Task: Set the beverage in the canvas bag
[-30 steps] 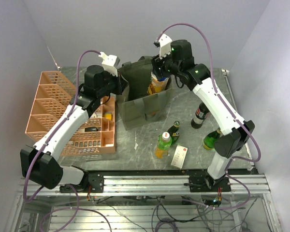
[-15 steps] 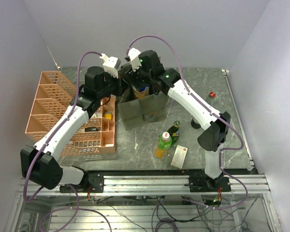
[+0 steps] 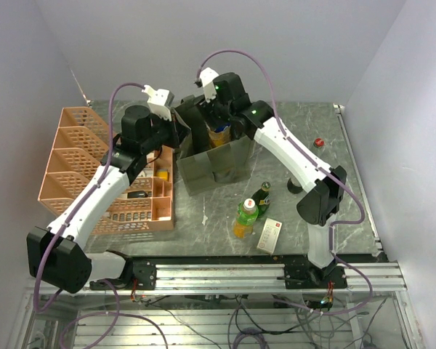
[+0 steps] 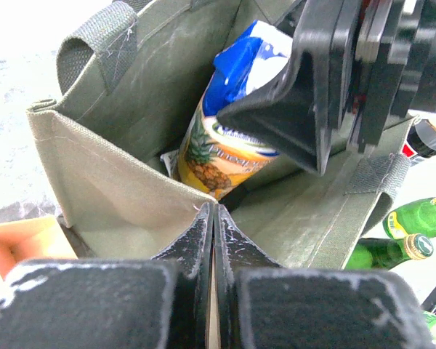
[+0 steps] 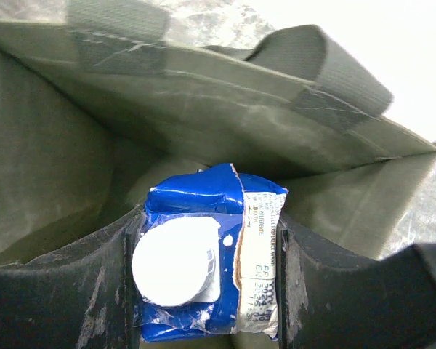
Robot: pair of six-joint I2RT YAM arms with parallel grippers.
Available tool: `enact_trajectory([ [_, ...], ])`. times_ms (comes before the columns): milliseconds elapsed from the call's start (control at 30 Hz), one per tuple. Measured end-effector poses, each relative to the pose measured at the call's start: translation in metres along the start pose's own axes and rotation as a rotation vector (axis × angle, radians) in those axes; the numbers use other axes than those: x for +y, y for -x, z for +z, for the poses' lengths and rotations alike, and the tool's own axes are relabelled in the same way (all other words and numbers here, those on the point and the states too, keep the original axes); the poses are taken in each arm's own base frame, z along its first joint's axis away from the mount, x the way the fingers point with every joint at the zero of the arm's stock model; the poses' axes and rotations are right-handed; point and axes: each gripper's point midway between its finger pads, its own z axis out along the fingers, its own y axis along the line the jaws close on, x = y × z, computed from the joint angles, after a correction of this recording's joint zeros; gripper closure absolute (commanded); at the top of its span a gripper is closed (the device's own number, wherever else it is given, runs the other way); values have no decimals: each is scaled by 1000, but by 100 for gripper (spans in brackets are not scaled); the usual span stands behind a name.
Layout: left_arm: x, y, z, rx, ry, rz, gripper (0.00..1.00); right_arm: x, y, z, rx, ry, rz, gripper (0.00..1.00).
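The right arm [image 3: 291, 153] is reaching in from the right side and bending down over the canvas bag [image 3: 214, 166]. The right tool [image 5: 207, 291] is squeezing the juice carton [image 5: 196, 200] and holding it tilted inside the bag's open top. The left arm [image 3: 102, 189] is stretching over the pink crate [image 3: 73, 156]. The left tool [image 4: 214, 218] is pinching the bag's left rim, fingers together. The bag is sitting near the desk's [image 3: 305, 116] back edge, with the crate just beside it and bottles [image 3: 247, 214] near its front.
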Motion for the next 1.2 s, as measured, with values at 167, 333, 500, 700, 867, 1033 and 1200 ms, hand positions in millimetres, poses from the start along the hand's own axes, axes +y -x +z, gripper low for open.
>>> enact_trajectory([
  [167,4,2,-1,-8,7,-13,93,-20,-1,4,-12,-14,55,100],
  [333,3,2,-2,-8,-5,-18,93,-27,-10,14,-12,-12,87,100],
  [500,3,3,-2,-5,-21,-20,93,-26,-29,28,19,-4,97,100],
  [700,1,2,1,4,-38,-26,93,-20,-48,44,53,1,96,100],
  [867,0,2,2,2,-44,-26,93,-22,-54,51,56,7,102,100],
  [1033,1,2,3,2,-43,-27,93,-28,-57,55,45,18,120,100],
  [1200,1,2,3,4,-47,-27,93,-33,-59,58,31,24,128,95],
])
